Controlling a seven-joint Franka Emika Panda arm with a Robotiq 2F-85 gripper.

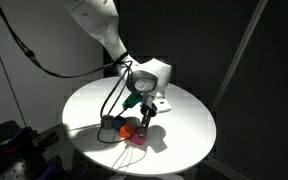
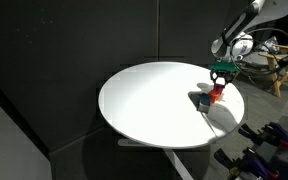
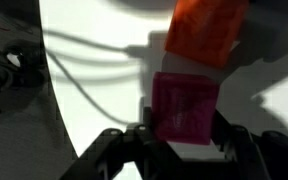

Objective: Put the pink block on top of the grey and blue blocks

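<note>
In the wrist view the pink block point(image 3: 184, 105) sits between my gripper's point(image 3: 184, 132) two dark fingers, which are shut on its sides. The orange block point(image 3: 209, 30) lies just beyond it on the white table. In an exterior view the gripper point(image 1: 144, 116) reaches down at the table's front, over the pink block point(image 1: 141, 139), with the orange block point(image 1: 128, 128) beside it and a dark blue block point(image 1: 110, 122) further out. The blue block point(image 2: 202, 98) also shows beside the gripper point(image 2: 220, 80) in an exterior view. I cannot clearly make out the grey block.
The round white table point(image 1: 184, 120) stands before black curtains. Black cables point(image 1: 112, 95) hang from the arm down onto the tabletop near the blocks. The table edge point(image 2: 234, 125) is close to the blocks. Equipment stands beyond the table point(image 2: 274, 60).
</note>
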